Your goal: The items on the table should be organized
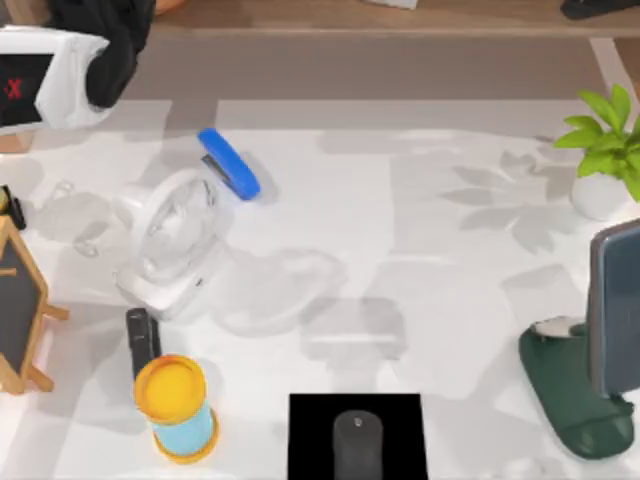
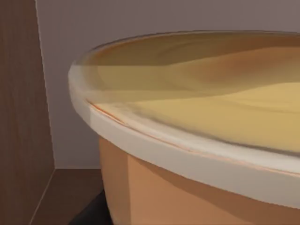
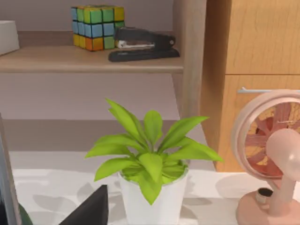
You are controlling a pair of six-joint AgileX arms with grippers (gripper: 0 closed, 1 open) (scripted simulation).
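On the white table [image 1: 440,200], an orange drink cup [image 1: 176,408] with a yellow-orange lid and a pale blue band stands near the front left. A dark grey mouse [image 1: 357,440] rests on a black pad [image 1: 305,435] at the front middle. At the right edge a grey-blue phone-like slab [image 1: 615,305] leans upright in a dark green stand [image 1: 565,385]. My left arm [image 1: 100,45] is at the back left corner by the shelf. Its wrist view is close to a round orange vessel with a pale rim [image 2: 187,150]. A dark wedge of my right gripper [image 3: 93,208] faces the potted plant.
A white desk fan [image 1: 175,240] and a blue stapler [image 1: 228,163] sit left of centre, and a small black oblong [image 1: 143,340] lies behind the cup. A chalkboard easel [image 1: 20,310] stands at the left edge, a potted plant [image 1: 605,150] at back right. Beyond the plant [image 3: 150,159] are a pink fan [image 3: 276,164] and a shelf with a colour cube [image 3: 97,26].
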